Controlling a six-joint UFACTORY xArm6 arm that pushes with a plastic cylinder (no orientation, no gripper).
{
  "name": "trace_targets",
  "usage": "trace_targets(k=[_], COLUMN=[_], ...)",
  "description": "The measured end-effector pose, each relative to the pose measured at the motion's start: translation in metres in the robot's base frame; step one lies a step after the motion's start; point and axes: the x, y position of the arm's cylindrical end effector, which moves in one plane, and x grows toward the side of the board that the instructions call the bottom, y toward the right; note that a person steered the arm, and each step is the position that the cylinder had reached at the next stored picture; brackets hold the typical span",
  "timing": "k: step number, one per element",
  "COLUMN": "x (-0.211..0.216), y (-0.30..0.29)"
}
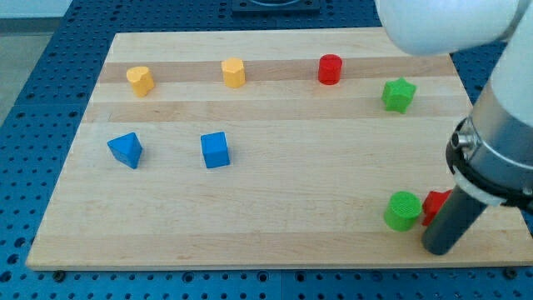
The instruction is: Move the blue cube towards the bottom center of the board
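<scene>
tip: dark rod's lower end, my tip (436, 247), is set at the view's bottom right, near the board edge; nothing is held, a bare rod only, no jaws to open or close
nearest blocks: small red plastic block (434, 206) (shape not resolved, partly hidden by the rod) sits just beside or touching the rod; green plastic cylinder (403, 210) just to its left, close to the tip
target: blue plastic cube (215, 150) is placed left of centre, mid-height on the board, well apart from the tip; not yet near bottom centre
other blocks: blue plastic triangular block (126, 149) left of the cube, near but apart; yellow plastic heart-like block (141, 80) and yellow plastic hexagonal block (234, 72) at the view's top left; red plastic cylinder (330, 69) top centre-right; green plastic star block (398, 95) top right
board: light wooden board (291, 192) on blue perforated table (25, 150)
risk 1: green cylinder and red block could be dragged along if the tip is swept straight left toward the cube
risk 2: cube could be spun or sent sideways by an off-centre push from above; contact is judged to be needed on its upper-left side
risk 3: blue triangular block could be clipped if the cube is approached from its left
risk 4: cube could be overshot off the bottom edge
containers: none seen, nothing is held in anything
</scene>
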Motion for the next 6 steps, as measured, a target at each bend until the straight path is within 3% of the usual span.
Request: trace_targets(k=[2,4,5,6], x=[-0.026,-0.164,-0.198,-0.174], y=[-0.127,-0.143,-0.182,-0.277])
